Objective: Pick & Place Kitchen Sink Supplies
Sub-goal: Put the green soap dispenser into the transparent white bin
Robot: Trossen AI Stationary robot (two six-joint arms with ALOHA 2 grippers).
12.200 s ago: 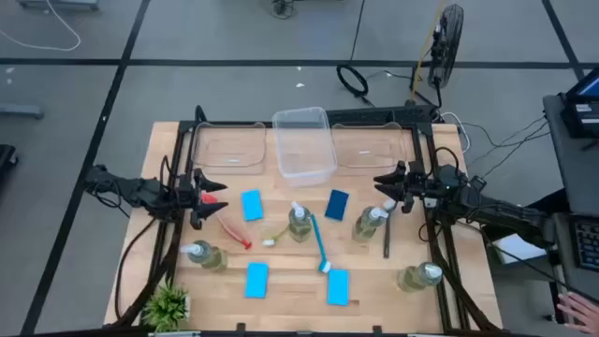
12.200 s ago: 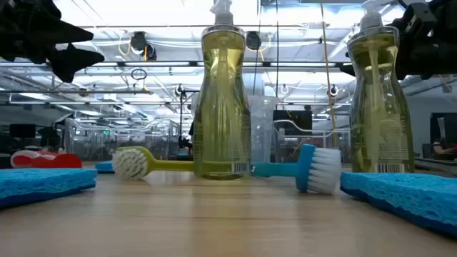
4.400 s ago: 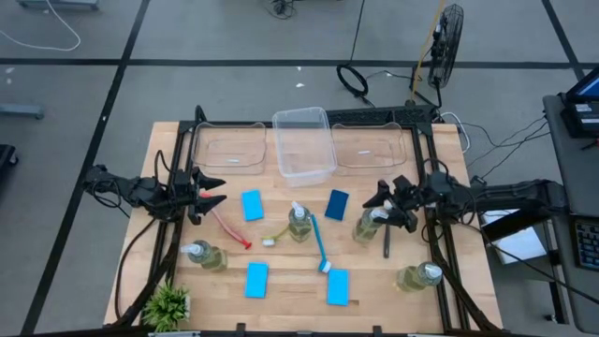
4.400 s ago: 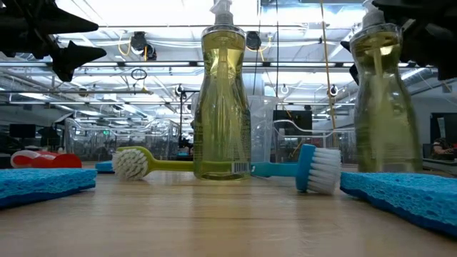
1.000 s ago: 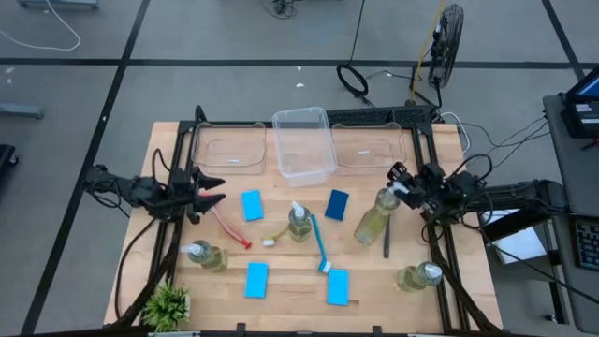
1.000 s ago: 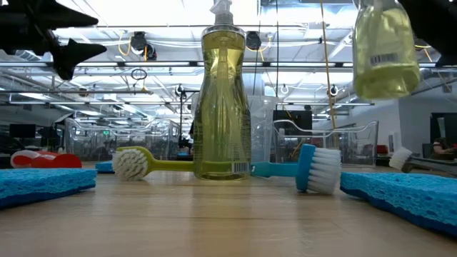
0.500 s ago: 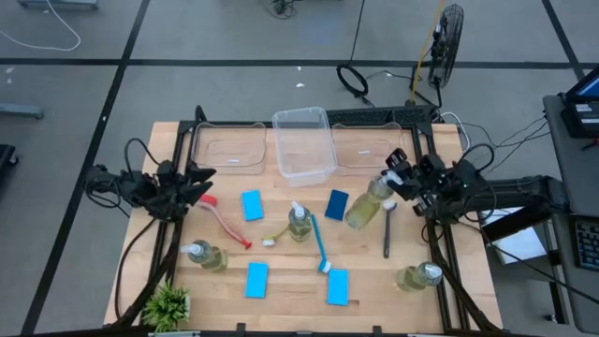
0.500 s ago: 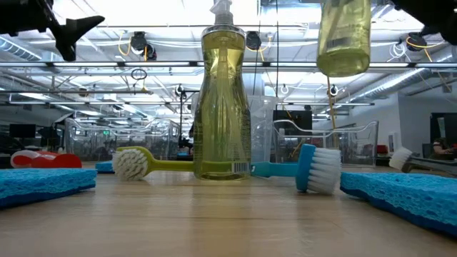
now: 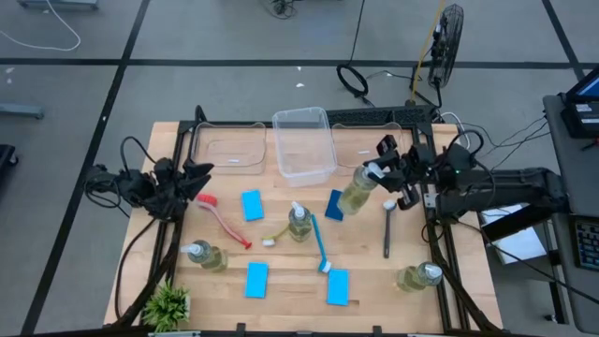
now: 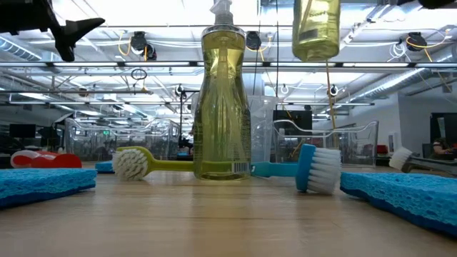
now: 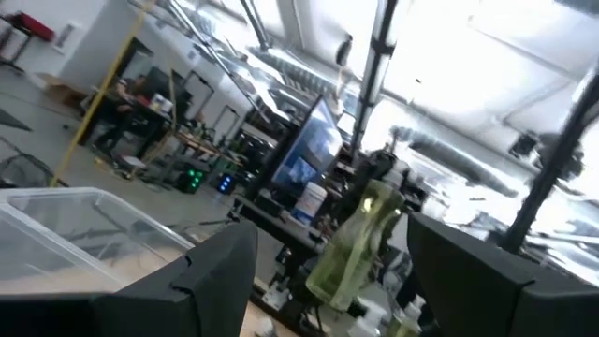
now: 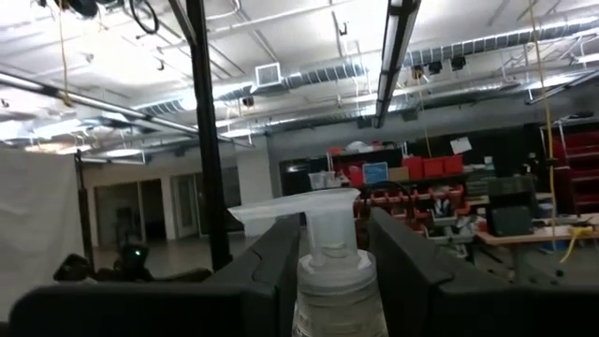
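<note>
Wooden table [image 9: 281, 271] on grey floor; clear bin [image 9: 303, 143] at rear centre. Right claw [image 9: 382, 175] grips a pump bottle [image 9: 357, 190] aloft beside it; left claw [image 9: 195, 180] spread wide.

You are looking at a table [image 9: 374, 281] of pale, matt wood with visible grain. The pump bottle [image 9: 357, 191] held in the right gripper [image 9: 385, 183] is showing as clear, glossy plastic with a white plastic pump, and so is the standing bottle [image 10: 223, 100]. The sponges [image 10: 400, 193] are showing a rough, porous blue foam. The bins [image 9: 304, 142] are reading as thin, transparent, shiny plastic. The blue brush [image 10: 318, 169] is showing smooth plastic and white bristles. Both grippers are looking like matt black plastic.
</note>
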